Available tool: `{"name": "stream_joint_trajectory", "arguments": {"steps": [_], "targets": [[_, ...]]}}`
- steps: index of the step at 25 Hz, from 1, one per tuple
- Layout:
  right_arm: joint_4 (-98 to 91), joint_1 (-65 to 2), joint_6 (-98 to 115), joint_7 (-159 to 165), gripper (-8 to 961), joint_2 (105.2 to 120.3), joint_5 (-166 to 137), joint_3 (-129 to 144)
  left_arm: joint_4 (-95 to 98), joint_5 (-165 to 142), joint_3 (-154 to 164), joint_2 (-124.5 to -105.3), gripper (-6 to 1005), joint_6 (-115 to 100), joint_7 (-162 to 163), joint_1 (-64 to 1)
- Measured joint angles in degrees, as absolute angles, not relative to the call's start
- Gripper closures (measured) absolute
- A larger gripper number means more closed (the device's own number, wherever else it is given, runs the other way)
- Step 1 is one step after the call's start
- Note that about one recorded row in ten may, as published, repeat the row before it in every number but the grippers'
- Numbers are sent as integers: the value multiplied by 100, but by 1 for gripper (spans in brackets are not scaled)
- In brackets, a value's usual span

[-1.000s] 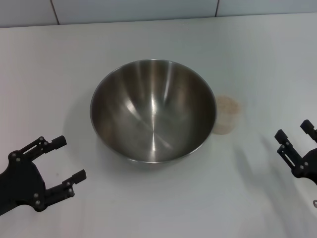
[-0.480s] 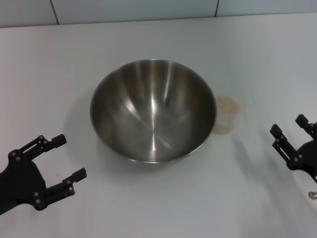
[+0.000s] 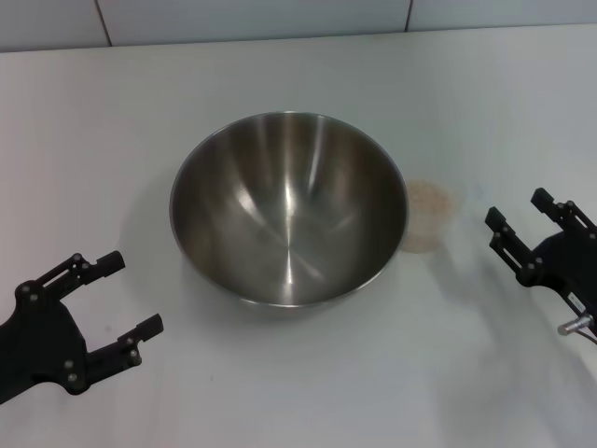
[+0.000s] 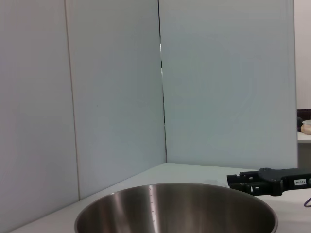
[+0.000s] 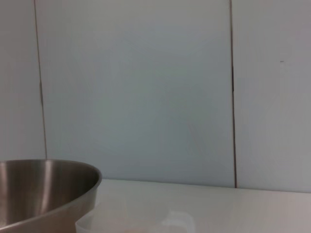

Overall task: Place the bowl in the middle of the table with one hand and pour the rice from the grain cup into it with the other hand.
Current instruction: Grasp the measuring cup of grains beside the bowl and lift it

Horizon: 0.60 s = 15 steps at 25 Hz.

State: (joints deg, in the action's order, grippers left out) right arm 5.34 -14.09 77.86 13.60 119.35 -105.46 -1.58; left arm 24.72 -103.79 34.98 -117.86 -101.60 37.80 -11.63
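Note:
The steel bowl stands empty in the middle of the white table. Just to its right, almost touching its rim, sits the small clear grain cup with pale rice inside. My right gripper is open, to the right of the cup and a short gap away, fingers pointing at it. My left gripper is open near the table's front left, apart from the bowl. The left wrist view shows the bowl and the right gripper beyond it. The right wrist view shows the bowl's side.
Pale wall panels stand behind the table's far edge. A small metal pin sticks out near my right wrist.
My right gripper has moved left and slightly away from me, closing in on the grain cup. The left gripper, bowl and cup have stayed put.

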Motion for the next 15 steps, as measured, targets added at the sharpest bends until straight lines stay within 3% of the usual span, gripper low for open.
{"name": "stream_joint_trajectory", "arguments": {"steps": [15], "targets": [[536,-1826,7347,1368,287,11935,-10546,-158,2469,-10365,3432,-11795,193,-10158,3779,-1194]]}}
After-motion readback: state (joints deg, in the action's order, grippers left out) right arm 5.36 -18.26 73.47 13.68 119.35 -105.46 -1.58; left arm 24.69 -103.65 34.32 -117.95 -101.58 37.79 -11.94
